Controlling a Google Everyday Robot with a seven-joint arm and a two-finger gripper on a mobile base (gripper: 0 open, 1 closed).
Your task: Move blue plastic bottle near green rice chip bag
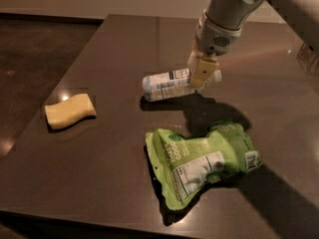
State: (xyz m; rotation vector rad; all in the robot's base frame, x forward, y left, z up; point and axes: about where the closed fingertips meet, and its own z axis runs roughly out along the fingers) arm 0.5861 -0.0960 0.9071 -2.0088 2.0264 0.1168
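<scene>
**Dim, Warm Light With Glare**

Lit from above: pale sheen on the dark surface (124, 39), far side. Heavy shadow under the gripper (203, 71), clamped on the blue plastic bottle (164, 83) mid-surface, reaching the green rice chip bag (199, 158).

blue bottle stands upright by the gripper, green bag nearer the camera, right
No, the blue plastic bottle lies on its side in the camera view. The gripper is at its cap end, the green rice chip bag nearer the camera.
</scene>
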